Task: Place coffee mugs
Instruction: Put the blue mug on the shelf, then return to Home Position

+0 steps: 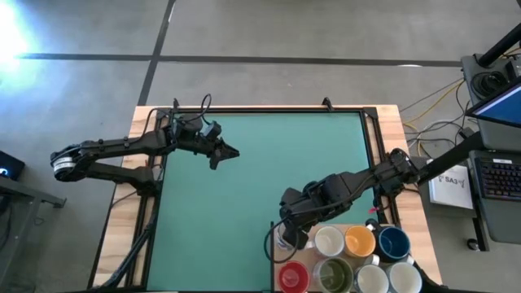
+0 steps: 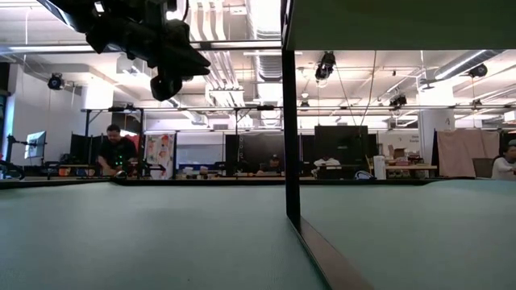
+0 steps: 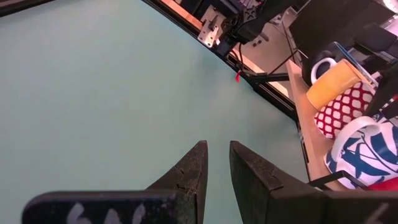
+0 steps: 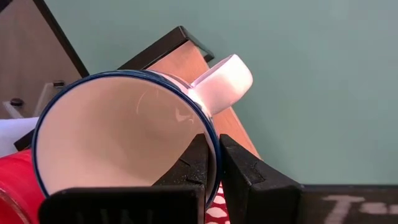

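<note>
Several mugs stand on a wooden tray [image 1: 352, 225] at the table's near right corner: white [image 1: 329, 241], orange [image 1: 359, 240], dark blue [image 1: 394, 242], red [image 1: 293, 277], olive-green inside [image 1: 334, 274] and two more white ones [image 1: 372, 279] [image 1: 404, 277]. My right gripper [image 1: 289, 234] is over the tray's left edge, shut on a white mug with a blue rim [image 4: 118, 130]. My left gripper [image 1: 228, 152] hovers high over the table's far left part, fingers [image 3: 199, 165] close together and holding nothing. My right gripper pinches the blue-rimmed mug's wall at the rim [image 4: 213, 146], just beside its white handle [image 4: 225, 84], one finger inside and one outside. The fingers come from above, slanting. The mug is tilted, its opening toward the wrist camera; its base is hidden.
The tray's black frame corner [image 4: 180, 36] lies just beyond the held mug, and the red mug [image 4: 15, 180] is right beside it. A dark upright post [image 2: 290, 121] stands in the low view. The green mat [image 1: 260, 179] stretches between both arms.
</note>
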